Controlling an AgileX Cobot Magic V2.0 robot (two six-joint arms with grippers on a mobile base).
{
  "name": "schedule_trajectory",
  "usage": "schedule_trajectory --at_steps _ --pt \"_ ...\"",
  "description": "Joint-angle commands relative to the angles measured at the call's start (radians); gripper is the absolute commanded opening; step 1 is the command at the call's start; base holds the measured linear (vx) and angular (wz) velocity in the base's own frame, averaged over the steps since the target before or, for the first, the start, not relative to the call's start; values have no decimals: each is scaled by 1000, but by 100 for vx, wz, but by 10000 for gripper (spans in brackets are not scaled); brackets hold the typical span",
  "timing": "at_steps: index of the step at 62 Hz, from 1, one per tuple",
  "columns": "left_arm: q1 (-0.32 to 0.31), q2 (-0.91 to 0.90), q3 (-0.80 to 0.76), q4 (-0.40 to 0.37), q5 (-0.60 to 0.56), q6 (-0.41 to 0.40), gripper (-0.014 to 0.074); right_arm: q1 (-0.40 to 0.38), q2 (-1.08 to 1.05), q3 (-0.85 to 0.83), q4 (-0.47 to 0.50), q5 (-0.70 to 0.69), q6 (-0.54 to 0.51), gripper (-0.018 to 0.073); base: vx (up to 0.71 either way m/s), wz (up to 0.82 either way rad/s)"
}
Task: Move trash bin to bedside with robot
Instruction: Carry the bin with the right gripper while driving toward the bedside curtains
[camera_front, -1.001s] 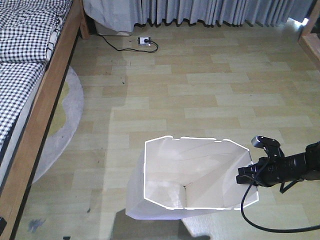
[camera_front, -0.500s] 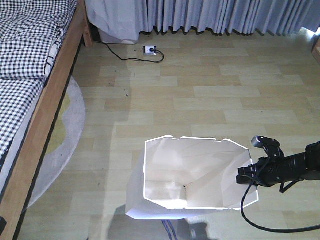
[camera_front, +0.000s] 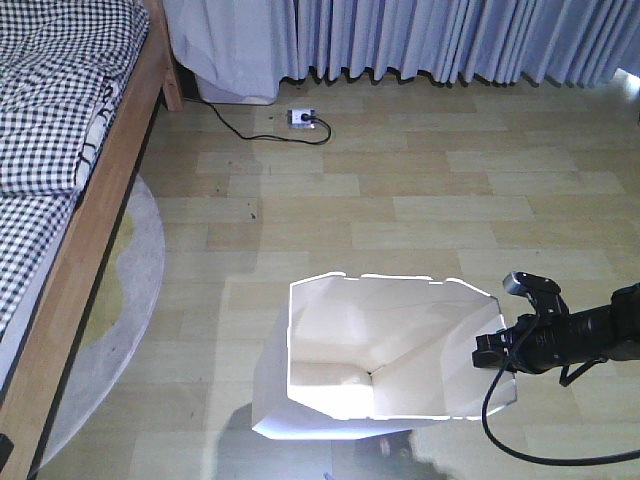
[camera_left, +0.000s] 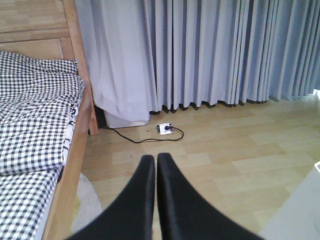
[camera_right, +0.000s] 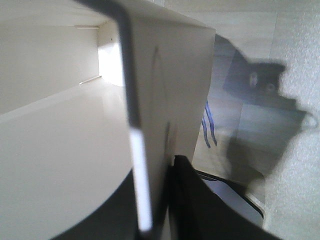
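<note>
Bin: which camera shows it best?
The front view: the whole bin shows, open top and all. The right wrist view sees only a blurry close-up of its wall; the left wrist view, just a corner at the edge.

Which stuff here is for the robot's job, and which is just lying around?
For the job: trash bin; right gripper clamped on its rim; bed.

Just lying about: power strip and its black cable; round rug; curtains.

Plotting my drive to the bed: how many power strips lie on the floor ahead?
1: a white power strip by the curtains, just right of the bed. Others may be hidden.
</note>
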Motion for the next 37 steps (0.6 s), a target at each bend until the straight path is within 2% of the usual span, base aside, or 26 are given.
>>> schedule_trajectory --at_steps 1,37 --pt "-6 -14 19 -4 -69 0 -6 -1 -69 -5 27 261 1 -5 24 -1" --pt "-6 -14 19 -4 -69 0 -6 -1 -69 -5 27 261 1 -5 23 -1"
